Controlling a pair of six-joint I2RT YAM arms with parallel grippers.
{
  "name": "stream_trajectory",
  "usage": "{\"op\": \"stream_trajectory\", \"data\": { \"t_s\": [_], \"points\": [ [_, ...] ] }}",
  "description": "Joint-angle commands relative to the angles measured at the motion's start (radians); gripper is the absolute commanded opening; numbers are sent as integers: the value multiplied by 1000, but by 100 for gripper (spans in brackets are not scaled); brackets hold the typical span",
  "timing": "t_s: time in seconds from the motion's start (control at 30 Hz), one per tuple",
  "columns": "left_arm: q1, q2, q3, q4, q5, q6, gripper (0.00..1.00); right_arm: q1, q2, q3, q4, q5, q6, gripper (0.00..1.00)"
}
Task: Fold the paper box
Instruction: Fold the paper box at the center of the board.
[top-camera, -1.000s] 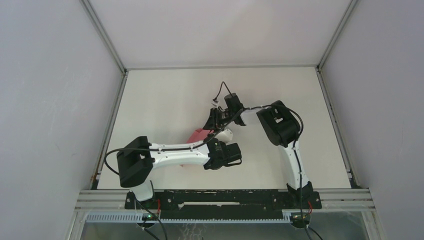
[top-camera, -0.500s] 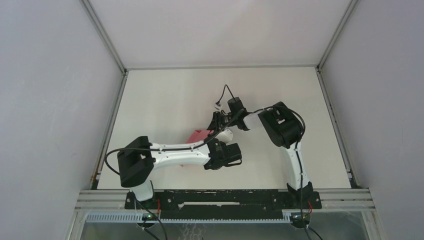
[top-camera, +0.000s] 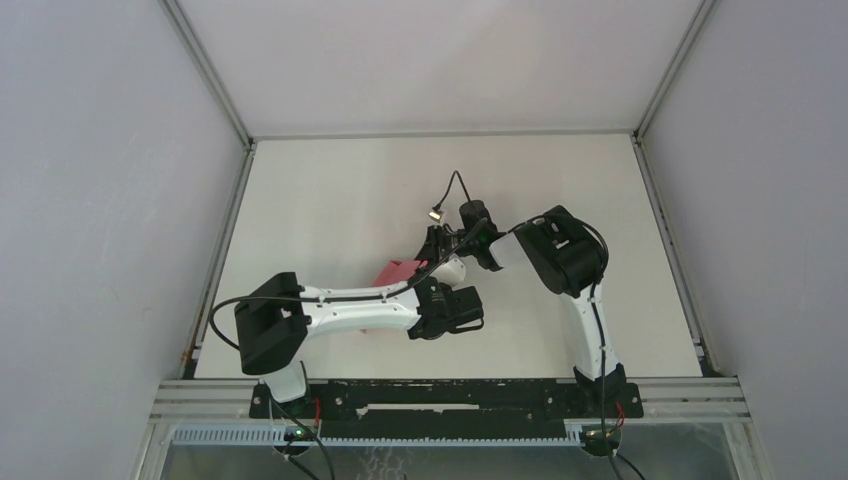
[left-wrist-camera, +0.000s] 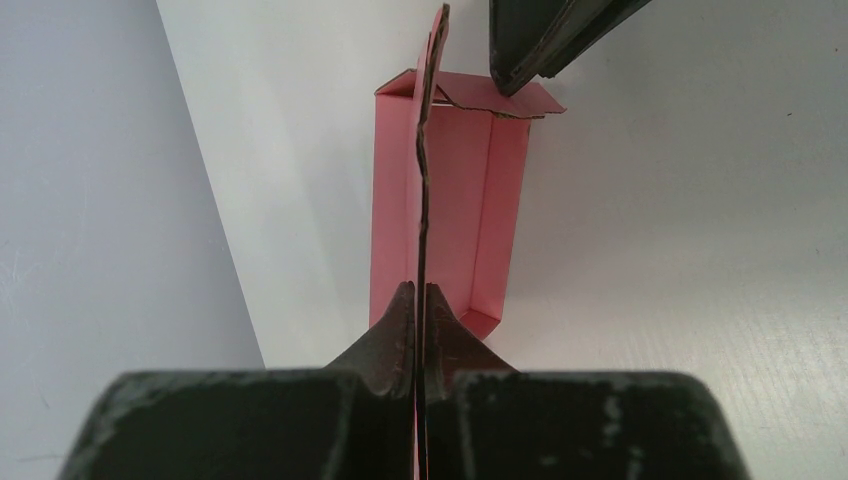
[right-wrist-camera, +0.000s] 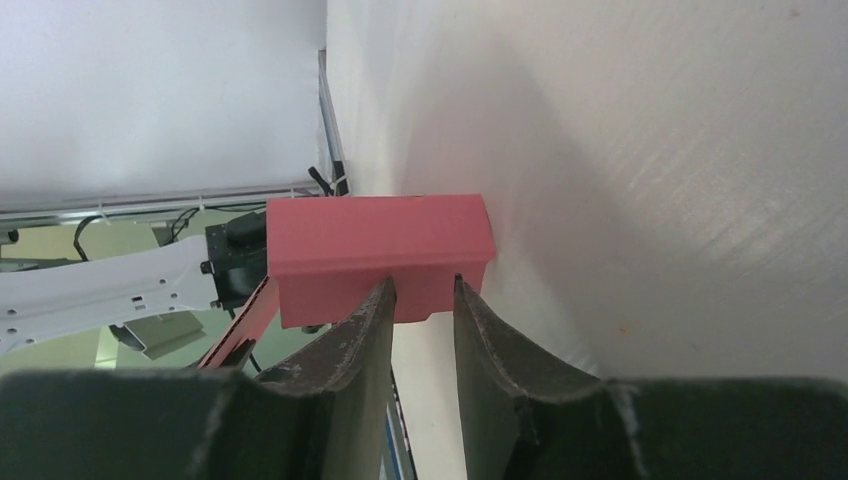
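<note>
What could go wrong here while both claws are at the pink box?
1. The left claw pinches one thin wall of the paper box edge-on, and that wall looks wavy; a pull may crease or tear it.
2. The right claw stands open at the far end flap; a push there could crush the flap or twist the box against the left grip.

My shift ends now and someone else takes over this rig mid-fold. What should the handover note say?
Left claw: shut on the long upright flap of the paper box, pinching it edge-on.
Right claw: partly open, tips at the far end flap; no grip visible.
Box: on the table between the arms, walls raised into a trough, top open.
Done: side walls up.
Left: tuck the end flaps, then fold the held flap over to close.
</note>
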Motion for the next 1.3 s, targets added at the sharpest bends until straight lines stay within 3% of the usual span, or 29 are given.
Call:
{"op": "stream_trajectory", "data": {
  "t_s": [0.0, 0.63, 1.27],
  "points": [
    [2, 12, 13, 43, 85, -36, 0, 5, -53, -9, 150, -30, 24, 37],
    [2, 1, -1, 57, 90, -27, 0, 35, -14, -66, 386, -50, 40, 39],
    [2, -14, -13, 99, 123, -9, 0, 78, -28, -65, 294, 14, -158, 46]
  ]
}}
